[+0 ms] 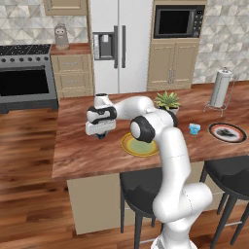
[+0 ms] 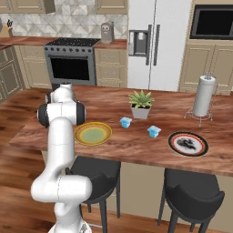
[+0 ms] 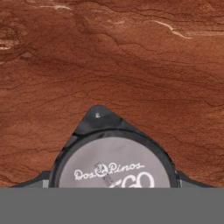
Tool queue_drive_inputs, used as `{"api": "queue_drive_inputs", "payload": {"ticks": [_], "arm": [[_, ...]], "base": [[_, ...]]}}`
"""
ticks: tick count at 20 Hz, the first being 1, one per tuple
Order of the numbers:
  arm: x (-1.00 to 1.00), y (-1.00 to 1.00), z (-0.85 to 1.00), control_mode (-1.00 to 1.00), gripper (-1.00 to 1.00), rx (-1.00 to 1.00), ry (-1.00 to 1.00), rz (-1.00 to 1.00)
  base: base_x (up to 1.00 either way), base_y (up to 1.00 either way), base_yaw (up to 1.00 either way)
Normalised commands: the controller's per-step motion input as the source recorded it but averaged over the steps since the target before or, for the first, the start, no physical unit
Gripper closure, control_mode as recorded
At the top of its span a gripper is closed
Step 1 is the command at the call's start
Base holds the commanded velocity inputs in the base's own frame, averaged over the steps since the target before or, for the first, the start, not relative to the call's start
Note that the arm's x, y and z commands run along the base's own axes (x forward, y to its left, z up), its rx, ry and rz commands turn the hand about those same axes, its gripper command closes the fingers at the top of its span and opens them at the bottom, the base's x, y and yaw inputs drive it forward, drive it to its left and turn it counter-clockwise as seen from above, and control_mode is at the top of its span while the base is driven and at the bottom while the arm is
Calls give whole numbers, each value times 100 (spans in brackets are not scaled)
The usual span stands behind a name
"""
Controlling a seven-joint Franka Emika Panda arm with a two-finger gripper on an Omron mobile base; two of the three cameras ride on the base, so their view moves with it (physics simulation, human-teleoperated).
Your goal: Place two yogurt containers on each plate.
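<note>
Yogurt cup [image 3: 114, 164], round with a whitish lid, sits on the wooden counter [image 3: 131, 65] directly under your gripper [image 1: 100, 134], left of the yellow plate [image 1: 138, 145]. I cannot tell whether the jaws grip it. Carry it right toward that plate.
</note>
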Motion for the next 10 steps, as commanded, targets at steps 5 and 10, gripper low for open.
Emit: {"api": "queue_drive_inputs", "payload": {"ticks": [5,10], "arm": [[0,0,0,-100,100,0,0,0],[-3,-9,6,-100,100,0,0,2]], "base": [[0,0,0],[0,0,0]]}}
